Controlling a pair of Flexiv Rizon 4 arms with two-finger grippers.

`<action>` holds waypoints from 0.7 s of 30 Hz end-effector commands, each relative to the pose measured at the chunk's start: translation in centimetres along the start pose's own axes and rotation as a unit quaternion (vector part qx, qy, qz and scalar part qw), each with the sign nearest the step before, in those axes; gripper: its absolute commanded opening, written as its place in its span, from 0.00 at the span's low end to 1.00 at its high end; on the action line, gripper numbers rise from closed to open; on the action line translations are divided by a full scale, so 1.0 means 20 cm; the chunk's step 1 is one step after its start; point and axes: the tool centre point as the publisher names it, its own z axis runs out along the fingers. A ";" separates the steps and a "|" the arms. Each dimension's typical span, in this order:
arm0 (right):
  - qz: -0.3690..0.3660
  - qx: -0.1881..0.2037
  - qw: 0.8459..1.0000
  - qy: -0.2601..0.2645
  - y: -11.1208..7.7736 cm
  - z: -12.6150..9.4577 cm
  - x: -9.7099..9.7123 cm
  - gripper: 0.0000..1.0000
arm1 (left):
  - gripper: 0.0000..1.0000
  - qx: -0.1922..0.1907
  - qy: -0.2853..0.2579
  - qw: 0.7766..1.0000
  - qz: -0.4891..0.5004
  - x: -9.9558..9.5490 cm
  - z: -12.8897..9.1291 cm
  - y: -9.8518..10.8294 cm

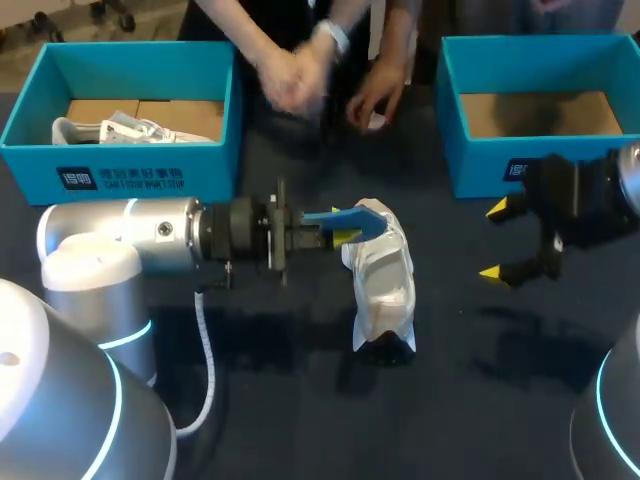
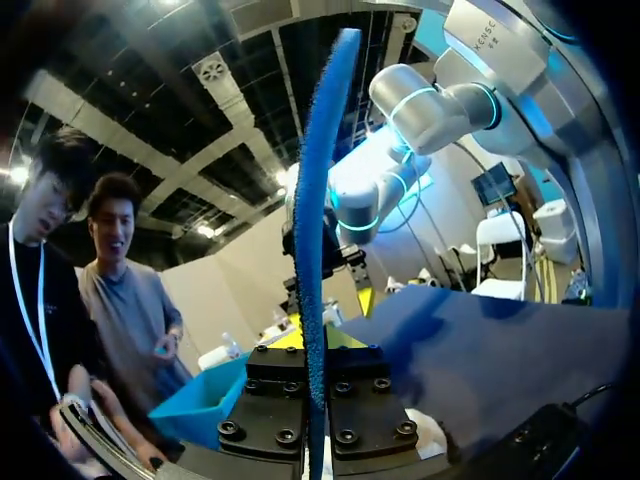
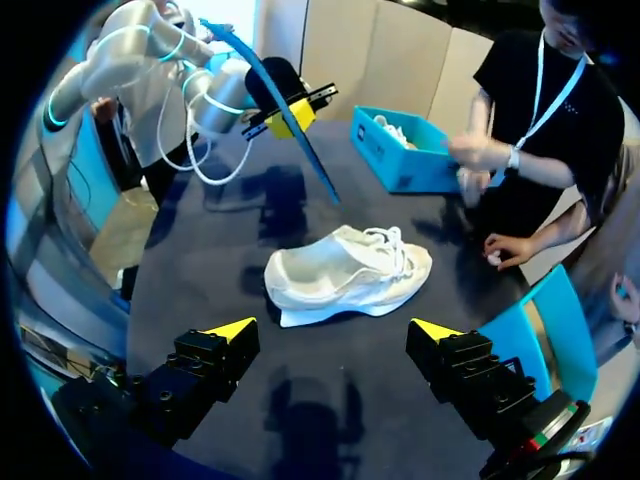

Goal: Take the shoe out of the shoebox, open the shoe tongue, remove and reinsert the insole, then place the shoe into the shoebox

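Left claw [image 1: 345, 237] clamped blue insole [image 1: 358, 219] just above white shoe [image 1: 385, 290] on counter [image 1: 250, 380]; shoe's long axis lay crosswise to insole. Right claw [image 1: 493, 241] wide, empty, farther off.

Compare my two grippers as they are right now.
The left gripper is shut on the blue insole; the right gripper is open and holds nothing. The left gripper is close by one end of the white shoe; the right gripper is farther from it, in front of the right shoebox. Both are yellow-tipped.
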 end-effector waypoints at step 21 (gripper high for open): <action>-0.010 0.007 1.000 -0.002 -0.04 0.11 -0.03 1.00 | 0.00 -0.003 -0.022 0.999 -0.044 0.12 0.01 0.07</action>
